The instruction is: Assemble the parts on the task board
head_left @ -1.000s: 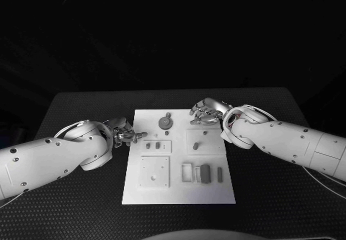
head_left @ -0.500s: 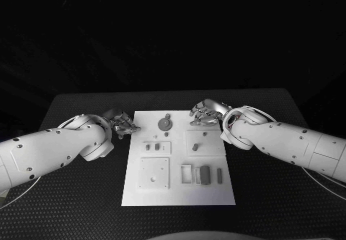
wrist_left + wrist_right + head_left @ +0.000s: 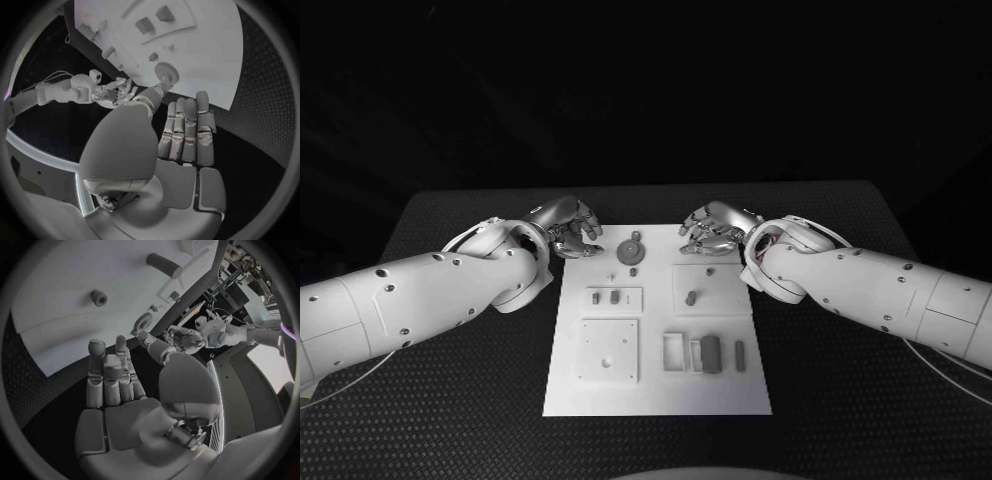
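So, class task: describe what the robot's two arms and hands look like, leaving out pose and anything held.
Both arms are smooth white rounded shells dotted with small dark screw heads, and a thin pale cable loops round each wrist. The left hand and right hand are silver metal with jointed fingers. The wrist views show flat grey pads along the fingers and palm.

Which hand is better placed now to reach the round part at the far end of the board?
Probably the left hand: it hovers open close beside the round part. The right hand is also open but a little farther off.
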You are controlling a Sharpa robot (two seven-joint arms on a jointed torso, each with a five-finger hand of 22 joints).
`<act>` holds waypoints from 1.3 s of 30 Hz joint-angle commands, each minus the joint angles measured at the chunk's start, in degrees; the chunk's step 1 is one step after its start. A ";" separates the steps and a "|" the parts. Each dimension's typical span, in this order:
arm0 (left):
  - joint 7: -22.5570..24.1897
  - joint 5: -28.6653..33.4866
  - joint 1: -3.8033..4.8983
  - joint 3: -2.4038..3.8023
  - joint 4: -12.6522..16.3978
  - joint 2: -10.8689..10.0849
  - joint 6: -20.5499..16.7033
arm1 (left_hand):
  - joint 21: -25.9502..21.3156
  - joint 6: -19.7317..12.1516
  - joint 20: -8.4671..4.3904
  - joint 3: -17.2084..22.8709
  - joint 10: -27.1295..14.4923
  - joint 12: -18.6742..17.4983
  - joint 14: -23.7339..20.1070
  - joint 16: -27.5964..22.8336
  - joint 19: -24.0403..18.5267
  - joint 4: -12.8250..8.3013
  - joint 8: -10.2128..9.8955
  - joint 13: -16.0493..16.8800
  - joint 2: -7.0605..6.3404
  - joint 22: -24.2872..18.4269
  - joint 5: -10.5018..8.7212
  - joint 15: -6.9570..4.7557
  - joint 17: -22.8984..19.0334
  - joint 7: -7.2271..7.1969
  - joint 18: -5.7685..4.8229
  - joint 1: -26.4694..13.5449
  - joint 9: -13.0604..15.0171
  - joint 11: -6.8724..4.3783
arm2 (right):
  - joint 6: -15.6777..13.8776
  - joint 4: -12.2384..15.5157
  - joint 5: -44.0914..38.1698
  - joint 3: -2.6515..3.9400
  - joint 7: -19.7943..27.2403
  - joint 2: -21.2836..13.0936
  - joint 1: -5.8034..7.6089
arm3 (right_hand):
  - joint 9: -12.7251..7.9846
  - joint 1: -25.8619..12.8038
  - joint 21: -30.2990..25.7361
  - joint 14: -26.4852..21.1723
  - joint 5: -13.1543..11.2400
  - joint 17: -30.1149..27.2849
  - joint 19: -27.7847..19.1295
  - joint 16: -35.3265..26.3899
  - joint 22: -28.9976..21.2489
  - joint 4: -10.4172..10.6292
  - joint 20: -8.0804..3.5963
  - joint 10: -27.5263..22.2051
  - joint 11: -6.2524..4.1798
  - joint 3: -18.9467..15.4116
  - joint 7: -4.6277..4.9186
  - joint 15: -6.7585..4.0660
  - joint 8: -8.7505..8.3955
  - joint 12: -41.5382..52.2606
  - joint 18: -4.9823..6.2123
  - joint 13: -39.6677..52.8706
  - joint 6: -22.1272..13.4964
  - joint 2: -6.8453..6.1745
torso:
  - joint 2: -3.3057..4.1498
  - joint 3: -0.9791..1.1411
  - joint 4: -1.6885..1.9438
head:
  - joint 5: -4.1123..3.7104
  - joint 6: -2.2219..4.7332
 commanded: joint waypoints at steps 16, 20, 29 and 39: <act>9.50 -15.10 -1.29 -2.27 -3.14 5.20 1.25 | -3.79 0.47 1.62 1.40 0.90 -5.71 -0.29 -4.00 -0.04 -3.85 0.71 -0.39 0.49 -2.06 -7.18 1.24 0.02 -0.45 1.02 -4.71 -0.70 0.82 | -0.49 -0.27 0.28 0.01 0.81 0.47 -0.03 | -0.08 -0.14 -0.22 -0.33 0.07 -0.07 0.05 -0.24 1.16 -0.14 -0.49 -0.03 0.35 0.00 0.40 0.11 0.27 0.34 3.37 0.05 -0.13 0.18 | 0.06 -0.01 0.00 | -0.54 0.17; 10.04 -16.25 -1.53 -2.26 -3.47 5.96 2.93 | -3.61 1.48 1.23 2.81 1.54 -6.95 0.89 -3.88 1.10 -5.21 0.93 -0.58 1.67 -1.83 -7.03 0.76 0.49 -0.69 1.10 -5.11 -0.78 1.08 | -0.54 -0.27 0.28 0.01 0.79 0.55 -0.03 | -0.09 -0.14 -0.22 -0.33 0.07 -0.07 0.05 -0.23 1.16 -0.13 -0.49 -0.03 0.35 0.00 0.40 0.11 0.28 0.34 3.37 0.06 -0.13 0.21 | 0.06 -0.03 -0.05 | -0.63 0.07; 9.91 -19.28 -2.91 -2.25 -5.60 7.72 4.54 | -2.87 2.80 0.43 6.80 3.32 -9.25 3.24 -3.49 3.28 -9.28 0.82 -1.37 3.61 -0.74 -6.88 0.01 1.64 -0.51 1.13 -6.36 -1.19 1.20 | -1.95 -0.21 -0.01 0.01 0.30 0.61 -0.03 | -0.09 -0.14 -0.21 -0.32 0.07 -0.07 0.07 -0.22 1.17 -0.15 -0.50 -0.02 0.34 0.00 0.39 0.10 0.28 0.35 3.37 0.06 -0.13 0.23 | -0.01 -0.02 0.01 | -0.70 -0.01; 9.52 -19.97 -3.84 -2.25 -7.65 8.80 3.46 | -0.02 3.35 -0.59 10.35 6.83 -10.99 6.23 -0.69 6.74 -13.88 0.50 -1.54 4.81 3.00 -6.93 -0.95 5.03 -0.30 2.02 -9.92 -1.56 0.56 | -2.05 0.09 0.08 0.01 0.43 0.51 -0.03 | -0.09 -0.14 -0.18 -0.28 0.07 -0.05 0.13 -0.19 1.17 -0.17 -0.51 0.01 0.32 -0.01 0.38 0.08 0.30 0.37 3.37 0.07 -0.11 0.23 | 0.04 -0.03 -0.01 | -0.91 -0.08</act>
